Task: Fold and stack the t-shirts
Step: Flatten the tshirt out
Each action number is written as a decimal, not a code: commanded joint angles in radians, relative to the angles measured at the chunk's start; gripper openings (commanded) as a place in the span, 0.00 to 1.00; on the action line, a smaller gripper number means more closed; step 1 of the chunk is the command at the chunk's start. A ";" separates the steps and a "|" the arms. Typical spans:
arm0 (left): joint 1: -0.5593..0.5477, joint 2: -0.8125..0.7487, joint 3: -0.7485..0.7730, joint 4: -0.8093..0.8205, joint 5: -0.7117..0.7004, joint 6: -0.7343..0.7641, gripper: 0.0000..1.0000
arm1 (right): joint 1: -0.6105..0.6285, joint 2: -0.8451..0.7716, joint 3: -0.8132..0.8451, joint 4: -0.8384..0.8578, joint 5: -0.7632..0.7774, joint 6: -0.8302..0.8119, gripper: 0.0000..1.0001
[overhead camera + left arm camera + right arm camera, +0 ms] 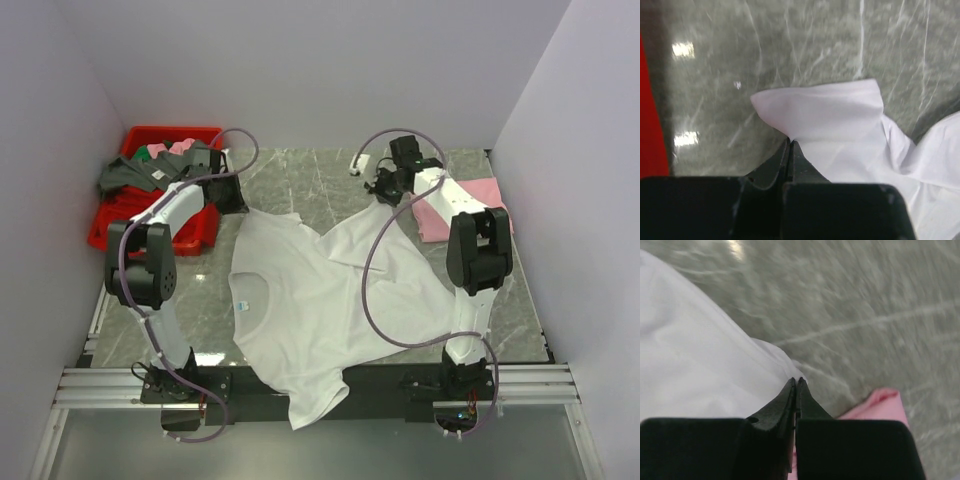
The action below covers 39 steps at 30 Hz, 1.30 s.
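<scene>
Pink t-shirt (pixel 484 190) lies folded just right of the right gripper (pixel 796 382), so one garment looks done. White t-shirt (pixel 300 310) lies spread and unfolded, trailing back from both pincers toward the arm bases, a sleeve spilling over the near edge of the table (pixel 300 170); folding it and stacking it with the pink one remain. Left gripper (pixel 790 145) jaws pressed tight on a white sleeve corner, right jaws likewise closed, nipping the white cloth's edge by the look of it; bare marble ahead of both tips gives room, but the red bin (pixel 165 133) crowds the left pincer's left side.
</scene>
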 commanded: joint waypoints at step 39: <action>0.019 0.156 0.256 0.141 -0.054 0.129 0.00 | -0.115 0.153 0.148 0.145 0.210 0.473 0.00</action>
